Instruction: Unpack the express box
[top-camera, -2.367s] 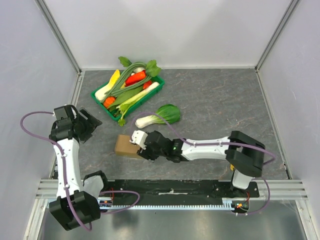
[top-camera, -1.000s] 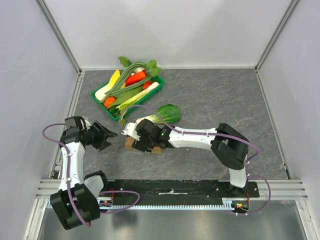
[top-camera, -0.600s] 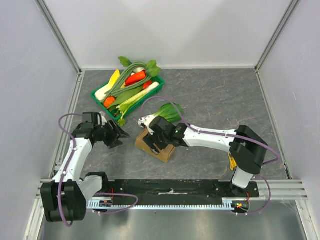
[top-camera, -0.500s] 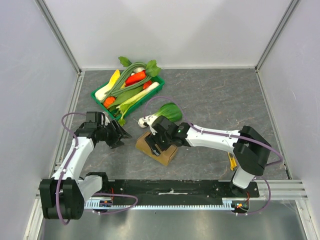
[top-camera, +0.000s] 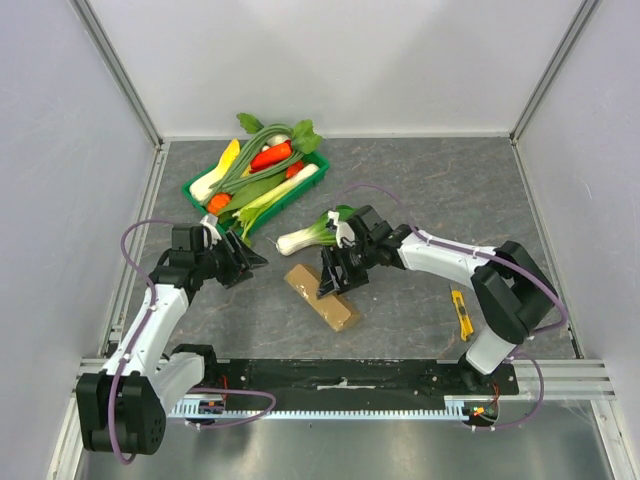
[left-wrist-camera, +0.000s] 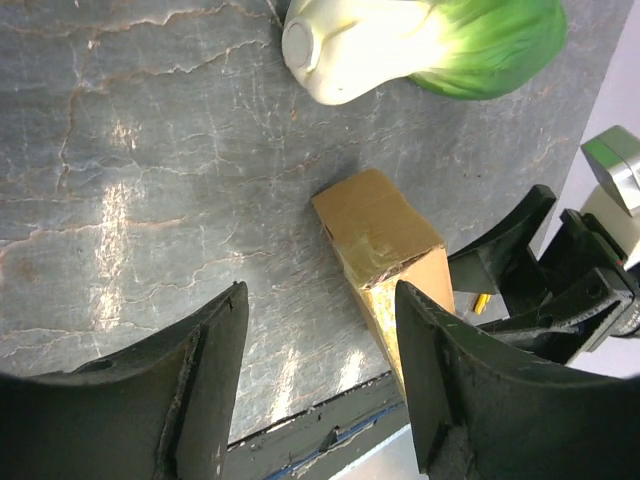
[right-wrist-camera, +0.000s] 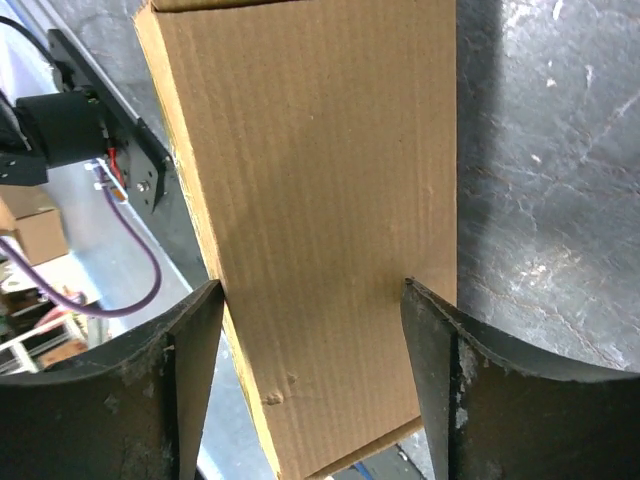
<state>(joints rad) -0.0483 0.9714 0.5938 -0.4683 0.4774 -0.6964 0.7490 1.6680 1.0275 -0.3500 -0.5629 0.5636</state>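
The small plain brown cardboard express box (top-camera: 323, 299) stands on its long narrow side on the grey marbled table (top-camera: 440, 200), set at a slant just in front of the arm bases, roughly midway between my two arms. My right gripper (right-wrist-camera: 310, 285) hangs over its middle with the jaws spread wide before the broad cardboard face. They clasp nothing, though I cannot tell whether the tips touch the cardboard.

My left gripper (left-wrist-camera: 320, 295) hangs above the table, left of the box and apart from it. Its jaws are also spread and empty, with one end of the box showing ahead between them.

The white-stemmed green bok choy (top-camera: 312, 233) lies just beyond the box, near my right gripper. The green plastic tray (top-camera: 187, 186) of vegetables stands farther back on the left. A yellow utility knife (top-camera: 461, 313) lies on the table near my right arm's base.
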